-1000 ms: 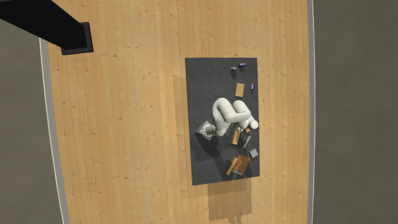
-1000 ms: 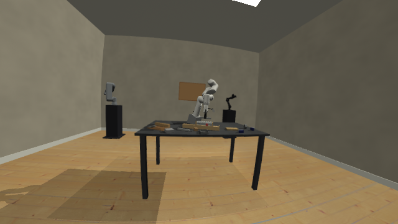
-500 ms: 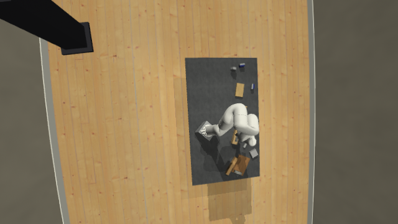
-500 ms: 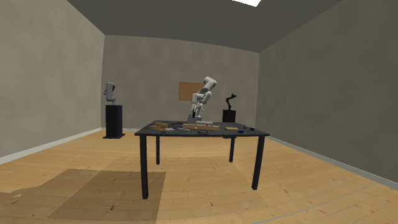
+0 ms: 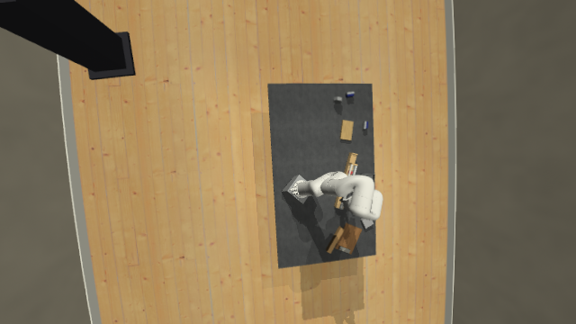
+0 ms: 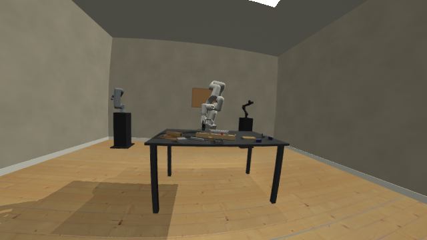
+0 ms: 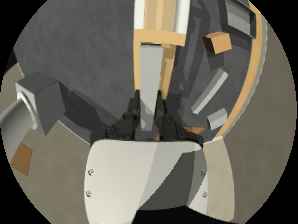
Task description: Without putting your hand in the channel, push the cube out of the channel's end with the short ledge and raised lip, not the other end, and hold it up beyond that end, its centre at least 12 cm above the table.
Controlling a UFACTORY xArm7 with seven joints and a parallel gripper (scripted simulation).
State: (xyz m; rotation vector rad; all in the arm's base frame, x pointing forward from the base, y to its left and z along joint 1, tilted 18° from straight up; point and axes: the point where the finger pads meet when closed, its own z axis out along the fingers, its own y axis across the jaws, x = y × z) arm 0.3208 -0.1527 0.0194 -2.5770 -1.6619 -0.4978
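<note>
A long wooden channel lies on the dark table. My gripper is shut on a slim grey stick. The stick points forward along the channel's line, and its tip lies just short of a wooden crossbar at the channel's near end. In the overhead view the arm hides the gripper and the stick.
A flat wooden block, two small blue pieces and a grey cube lie at the far end of the table. A wooden tray lies at the near end. Grey bars and a small wooden block lie right of the channel.
</note>
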